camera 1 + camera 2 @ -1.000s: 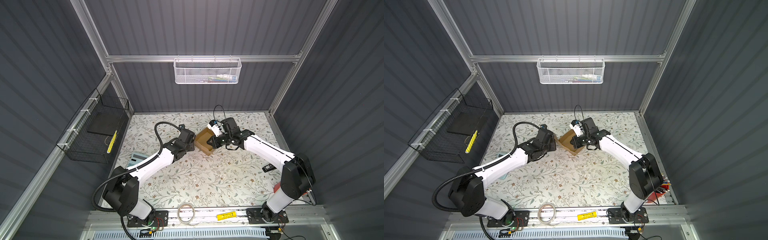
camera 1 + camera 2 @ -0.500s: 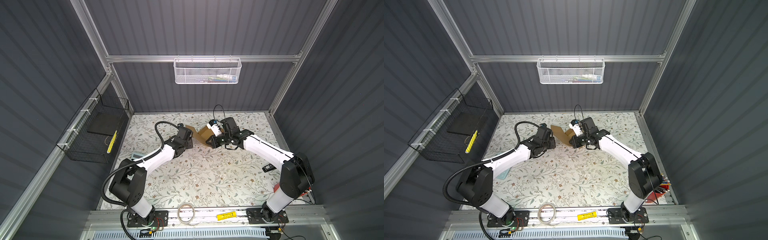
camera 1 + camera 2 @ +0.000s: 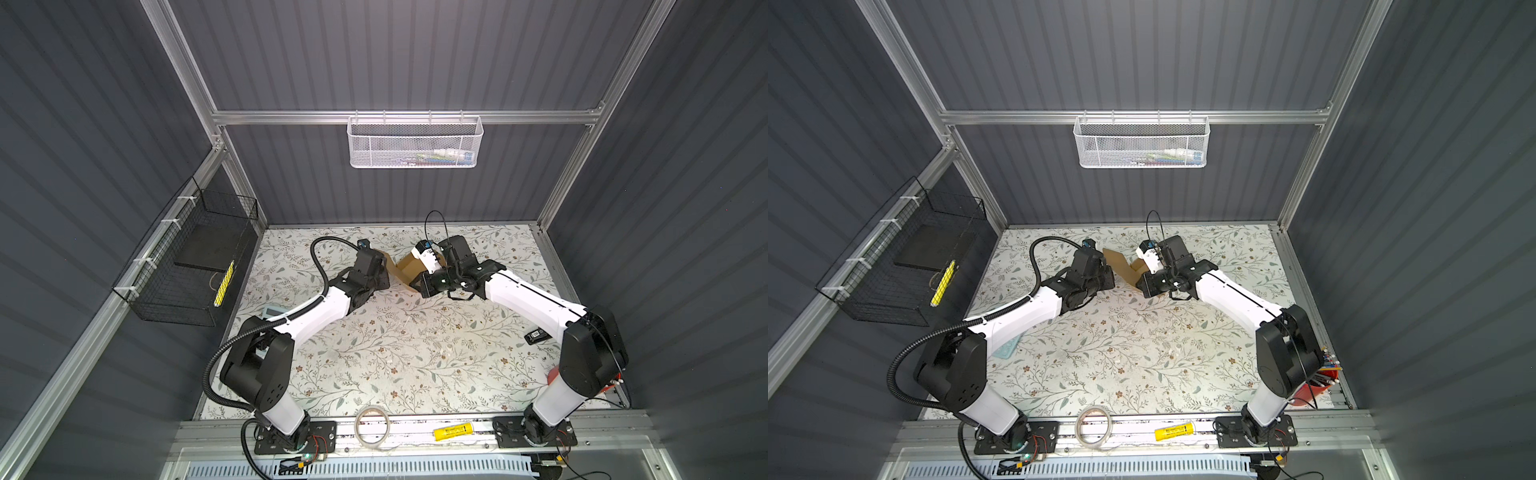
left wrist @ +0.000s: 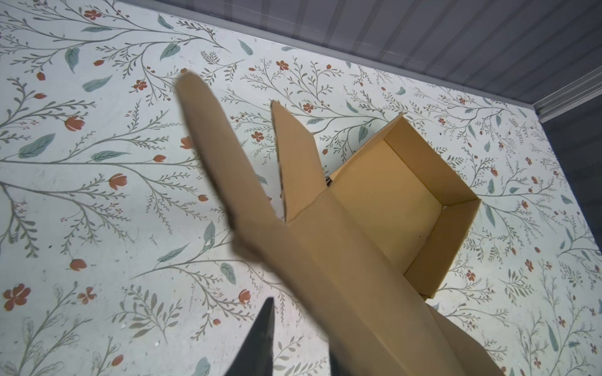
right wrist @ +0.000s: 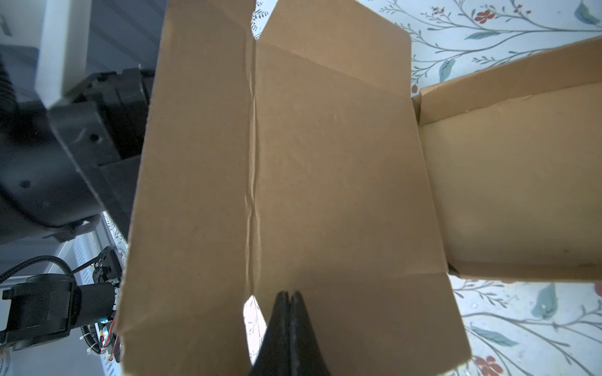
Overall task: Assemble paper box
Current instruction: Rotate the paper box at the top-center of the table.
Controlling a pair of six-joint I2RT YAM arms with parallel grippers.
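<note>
Right hand (image 5: 288,312) is closed tight, its two fingers (image 5: 277,338) pressed together with nothing between them. Their tips lie at the inner face of the raised lid (image 5: 325,162) of the box (image 3: 409,268), just beside a notch in the lid's edge. Whether the tips press the cardboard I cannot tell.

Left hand (image 3: 1106,272) sits at the other side of the lid. In its wrist view only one finger (image 4: 262,338) shows, dark and clear of the cardboard, with bare surface (image 3: 395,353) seen between them. The other finger is hidden behind a blurred flap (image 4: 208,156) that crosses close to the camera. This hand stands about a quarter open; whether it holds the flap, I cannot tell.

Brown and part folded, the box stands on the floral surface near the far edge, about midway between the left and right edges, between the two hands. Its tray (image 4: 391,195) has four upright walls and is open on top. The lid rises steeply from the tray's side nearest the left hand, with a long crease down it.
</note>
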